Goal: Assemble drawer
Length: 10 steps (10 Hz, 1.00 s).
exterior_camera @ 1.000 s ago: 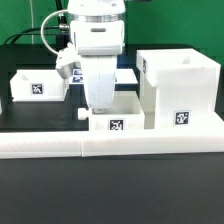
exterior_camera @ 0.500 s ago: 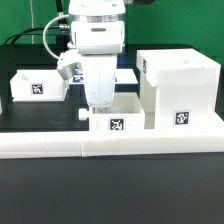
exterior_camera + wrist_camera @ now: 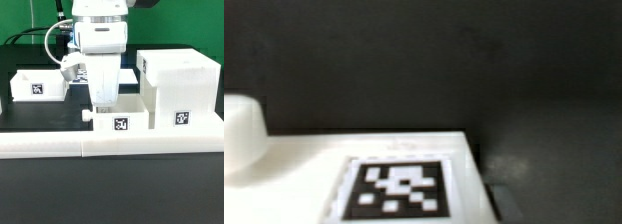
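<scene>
In the exterior view, my gripper (image 3: 101, 103) reaches straight down onto the left wall of a small white tray (image 3: 135, 122). The tray has a tag on its front and a knob (image 3: 86, 116) sticking out to the exterior view's left. The fingers look closed on that wall, with their tips hidden by it. The tray stands right beside the tall hollow housing (image 3: 180, 88). A second tray (image 3: 35, 88) sits apart at the exterior view's left. The wrist view shows a tagged white surface (image 3: 402, 188) close up and no fingers.
Long low white border bars (image 3: 60, 145) run along the front, just before the tray and housing. Black cables (image 3: 50, 40) hang at the back on the exterior view's left. Dark table (image 3: 438, 60) fills most of the wrist view.
My gripper and the small tray have shifted together a little toward the exterior view's right, closer to the housing. The housing and the left tray have not moved.
</scene>
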Each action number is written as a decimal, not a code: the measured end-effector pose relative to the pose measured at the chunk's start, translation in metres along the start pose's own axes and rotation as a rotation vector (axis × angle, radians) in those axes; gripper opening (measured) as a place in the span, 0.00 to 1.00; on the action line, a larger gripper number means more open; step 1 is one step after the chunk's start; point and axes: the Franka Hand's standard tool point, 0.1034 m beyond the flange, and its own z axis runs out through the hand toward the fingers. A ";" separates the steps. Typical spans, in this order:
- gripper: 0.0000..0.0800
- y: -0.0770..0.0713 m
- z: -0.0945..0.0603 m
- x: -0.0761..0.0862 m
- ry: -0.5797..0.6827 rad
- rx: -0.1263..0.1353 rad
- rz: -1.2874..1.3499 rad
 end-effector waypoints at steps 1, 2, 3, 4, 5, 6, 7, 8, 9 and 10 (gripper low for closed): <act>0.05 0.000 0.000 0.002 -0.005 0.006 -0.019; 0.05 0.000 0.000 0.001 -0.005 0.006 -0.016; 0.05 0.000 0.000 0.001 -0.005 0.006 -0.014; 0.05 0.000 0.000 0.000 -0.005 0.007 -0.014; 0.05 -0.003 0.000 0.000 -0.008 0.041 -0.023; 0.05 -0.003 -0.001 0.003 -0.009 0.073 -0.029; 0.05 -0.002 -0.002 0.006 -0.007 0.083 -0.034; 0.05 -0.001 -0.001 0.006 -0.007 0.084 -0.033; 0.05 -0.001 -0.001 0.005 -0.007 0.083 -0.030; 0.05 -0.001 -0.001 0.005 -0.007 0.083 -0.029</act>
